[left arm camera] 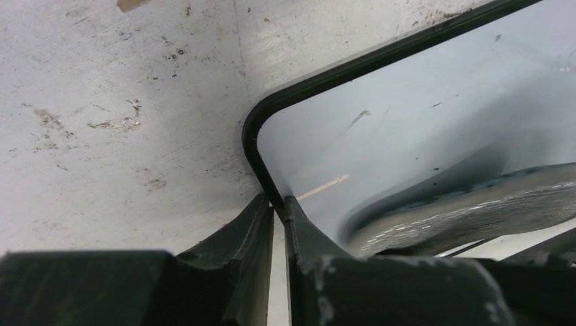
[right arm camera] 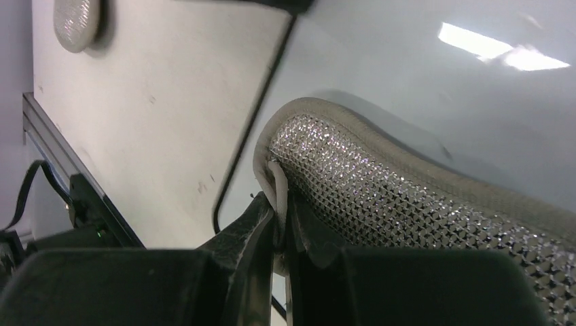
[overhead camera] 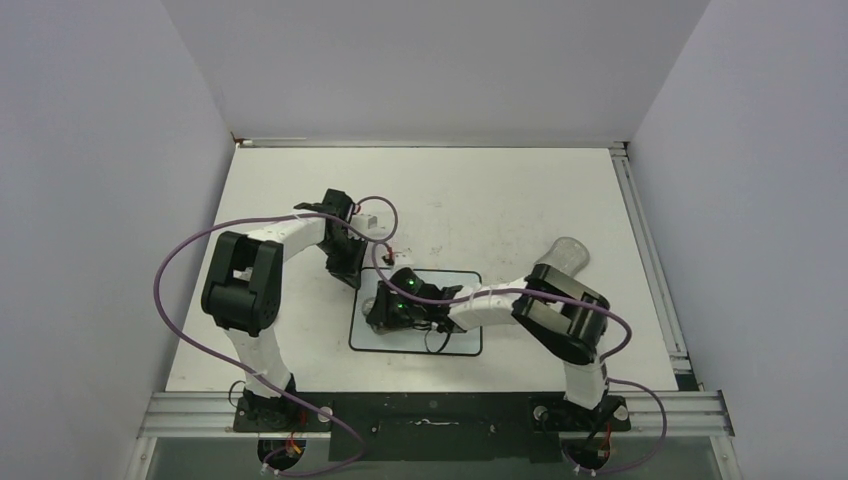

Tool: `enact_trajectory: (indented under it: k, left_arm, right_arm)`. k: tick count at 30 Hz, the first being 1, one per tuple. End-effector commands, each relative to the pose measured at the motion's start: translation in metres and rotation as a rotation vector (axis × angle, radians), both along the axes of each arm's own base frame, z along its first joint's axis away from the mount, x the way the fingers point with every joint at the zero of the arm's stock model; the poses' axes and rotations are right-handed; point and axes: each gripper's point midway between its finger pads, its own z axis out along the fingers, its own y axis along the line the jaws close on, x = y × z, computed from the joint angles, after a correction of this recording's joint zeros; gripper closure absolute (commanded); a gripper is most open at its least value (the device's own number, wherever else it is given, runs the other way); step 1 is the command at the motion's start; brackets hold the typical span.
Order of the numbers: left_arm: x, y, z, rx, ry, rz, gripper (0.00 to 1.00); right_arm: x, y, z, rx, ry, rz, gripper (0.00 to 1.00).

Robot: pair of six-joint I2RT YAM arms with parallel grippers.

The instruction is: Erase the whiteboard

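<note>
The whiteboard (overhead camera: 400, 340) lies flat on the table in front of the arm bases, white with a thin black rim. My left gripper (overhead camera: 352, 272) is at its far left corner. In the left wrist view the left gripper (left arm camera: 278, 204) stands nearly shut, with the rim of the whiteboard (left arm camera: 407, 102) between its tips. My right gripper (overhead camera: 385, 310) hovers over the board's left half. In the right wrist view the right gripper (right arm camera: 280, 210) is shut on the pale edge of a glittery grey pad (right arm camera: 380, 183), which rests on the whiteboard (right arm camera: 407, 68). The pad (left arm camera: 475, 210) also shows blurred in the left wrist view.
A small grey peanut-shaped lump (overhead camera: 566, 253) lies on the table behind the right arm's elbow, and another shows in the right wrist view. A metal rail (overhead camera: 650, 260) runs along the table's right edge. White walls enclose three sides.
</note>
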Motion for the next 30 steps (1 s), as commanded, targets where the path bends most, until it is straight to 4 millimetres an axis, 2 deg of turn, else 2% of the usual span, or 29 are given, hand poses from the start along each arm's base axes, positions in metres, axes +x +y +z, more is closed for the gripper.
enact_trajectory:
  k: [1,3,6,9,12,17,18,20,23,25,28,30]
  left_arm:
    - [-0.004,0.009,-0.028,0.081,0.026,-0.045,0.9]
    - [-0.004,0.009,-0.029,0.081,0.025,-0.045,0.91]
    - [-0.002,0.009,-0.027,0.082,0.017,-0.045,0.92]
    - [-0.004,0.009,-0.027,0.077,0.021,-0.044,0.93]
    - [-0.005,0.007,-0.027,0.064,0.02,-0.042,0.93]
    - [-0.005,0.003,-0.028,0.048,0.031,-0.029,0.94]
    - [-0.005,0.003,-0.028,0.047,0.03,-0.026,0.95]
    - [-0.006,0.003,-0.028,0.043,0.032,-0.024,0.95]
    - [-0.007,0.004,-0.028,0.045,0.033,-0.028,0.96]
    - [-0.006,0.003,-0.026,0.044,0.027,-0.031,0.97]
    - [-0.006,0.005,-0.025,0.046,0.022,-0.035,0.97]
    - [-0.005,0.005,-0.026,0.047,0.02,-0.037,0.97]
  right_arm:
    - [-0.015,-0.079,-0.012,-0.089,0.043,-0.086,0.95]
    - [-0.021,-0.113,-0.012,-0.11,0.041,-0.134,0.95]
    - [-0.032,-0.148,-0.016,-0.147,0.047,-0.185,0.95]
    - [-0.033,-0.152,-0.023,-0.146,0.052,-0.204,0.95]
    - [-0.026,-0.119,-0.029,-0.141,0.041,-0.164,0.95]
    - [0.0,-0.021,-0.028,-0.115,-0.018,-0.042,0.95]
    - [0.01,-0.002,-0.019,-0.09,-0.041,-0.035,0.95]
    - [0.024,0.007,-0.021,-0.099,-0.058,-0.047,0.95]
    - [0.039,-0.014,-0.017,-0.119,-0.071,-0.107,0.95]
    - [0.046,-0.048,-0.014,-0.138,-0.08,-0.186,0.95]
    - [0.042,-0.107,-0.017,-0.134,-0.039,-0.298,0.95]
    - [0.04,-0.136,-0.016,-0.129,-0.029,-0.363,0.95]
